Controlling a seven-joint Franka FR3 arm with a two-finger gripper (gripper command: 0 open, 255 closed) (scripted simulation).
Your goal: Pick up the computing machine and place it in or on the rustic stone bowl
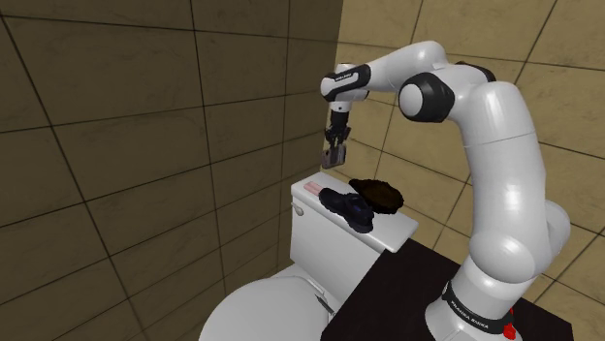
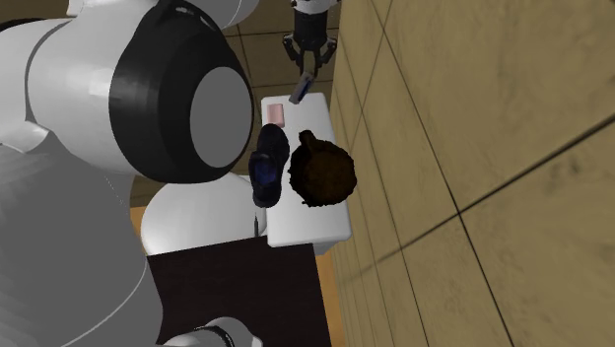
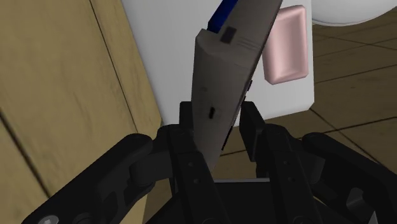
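Hand (image 1: pixel 334 147) of the white arm, poised in the air above the far end of a white cistern lid (image 1: pixel 393 232), fingers clamped on the two broad faces of the computing machine (image 1: pixel 333 157). The machine is a flat grey slab with a blue part at its outer end, best seen in the wrist view (image 3: pixel 229 70), where it juts forward from between the black fingers (image 3: pixel 254 127). In the shoulder view it hangs clear of the lid, with open air under its lower edge.

Rough dark brown bowl (image 1: pixel 380 194) stands on the lid hard by the wall-side edge, upright. In the second exterior view the bowl (image 2: pixel 323 170) lies close to the tan tiled wall (image 2: pixel 473 108), with little room on that side. A dark shoe (image 2: pixel 268 163) lies just beside the bowl on the side of the lid's front edge; whether the two touch is not plain. A pink block (image 2: pixel 274 114) rests near the lid's far end, roughly below the hand (image 2: pixel 309 67) and held machine (image 2: pixel 304 87). The lid's near end (image 2: pixel 306 225), towards the dark stand (image 1: pixel 407 291), is bare.
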